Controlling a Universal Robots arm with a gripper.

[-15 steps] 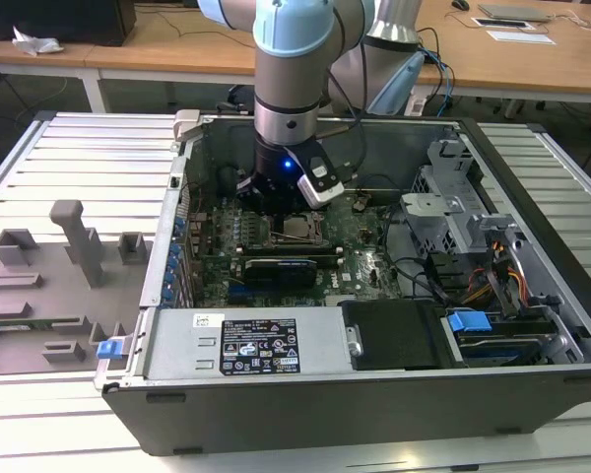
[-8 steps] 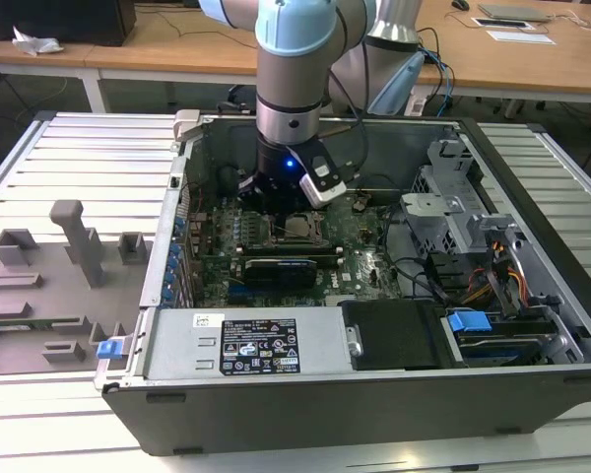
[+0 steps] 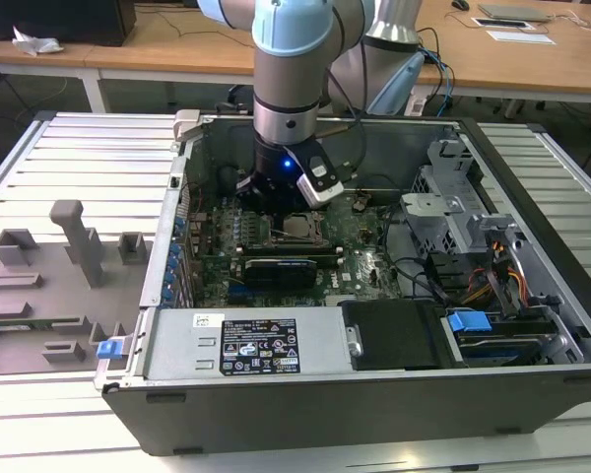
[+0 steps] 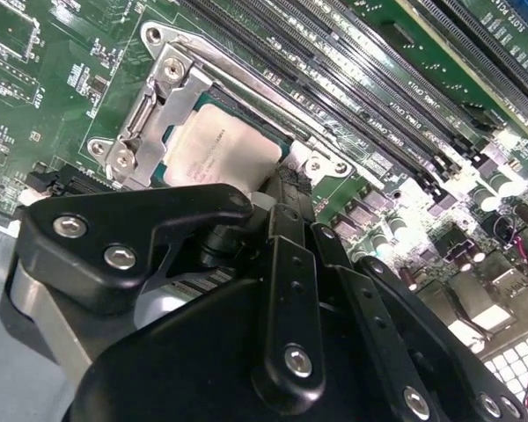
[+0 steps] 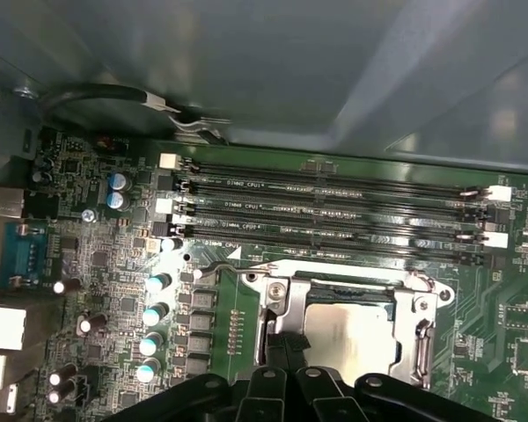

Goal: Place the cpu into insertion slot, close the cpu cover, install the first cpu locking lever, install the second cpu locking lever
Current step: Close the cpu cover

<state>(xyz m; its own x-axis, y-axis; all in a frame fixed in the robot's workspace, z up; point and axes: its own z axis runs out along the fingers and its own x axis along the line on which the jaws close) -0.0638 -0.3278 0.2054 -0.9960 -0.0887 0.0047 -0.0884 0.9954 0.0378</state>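
The cpu, a pale square chip, lies in the insertion slot on the green motherboard. The cpu cover lies flat over it and frames the chip. In the first wrist view the cpu shows through the cover. A thin steel locking lever runs along the socket's side by the memory slots. My gripper is shut with nothing between its fingers. Its black tips rest at the socket's edge, touching the cover's rim beside the chip. In the exterior view my gripper hangs low over the socket.
Long black memory slots run beside the socket. Capacitors stand in a row near it. A black card sits in front of the socket. A drive cage and cables are on the exterior view's right, and the case walls close in all around.
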